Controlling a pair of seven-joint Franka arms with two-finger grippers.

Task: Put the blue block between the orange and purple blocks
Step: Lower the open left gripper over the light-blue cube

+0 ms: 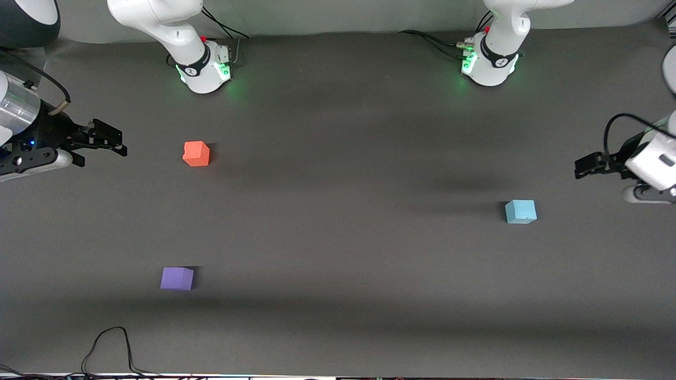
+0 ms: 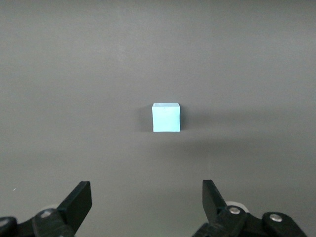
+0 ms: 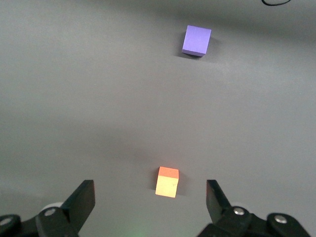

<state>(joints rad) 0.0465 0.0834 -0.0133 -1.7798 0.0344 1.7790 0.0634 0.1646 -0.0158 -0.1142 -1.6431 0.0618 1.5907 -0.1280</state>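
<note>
— What do you have from the front camera?

— I see both arms drawn back to the ends of the table [image 1: 338,253]. My left gripper [image 1: 583,168] hangs at the left arm's end, pointing almost straight down, its fingers apart and holding nothing. The right gripper [image 1: 113,140] does the same at the right arm's end, also parted and empty. The blue block [image 1: 520,211] sits on the dark mat near the left gripper, a little nearer the front camera than it is. The orange block [image 1: 196,153] lies toward the right arm's end, and the purple block [image 1: 177,278] is well nearer the front camera than the orange one – a wide bare stretch of mat between them. A black cable [image 1: 108,348] loops onto the table's near edge, close to the purple block's end.

— And the left wrist?

— I have the two fingers [image 2: 76,205] spread wide, with the blue block [image 2: 166,117] centred ahead of the gap, well apart from both tips. Bare mat all round it.

— Right wrist?

— Fingers [image 3: 81,202] wide here too. The orange block [image 3: 167,181] sits between their lines, well below the tips, touching neither. The purple block [image 3: 196,40] is much farther off, with open mat in between.
</note>
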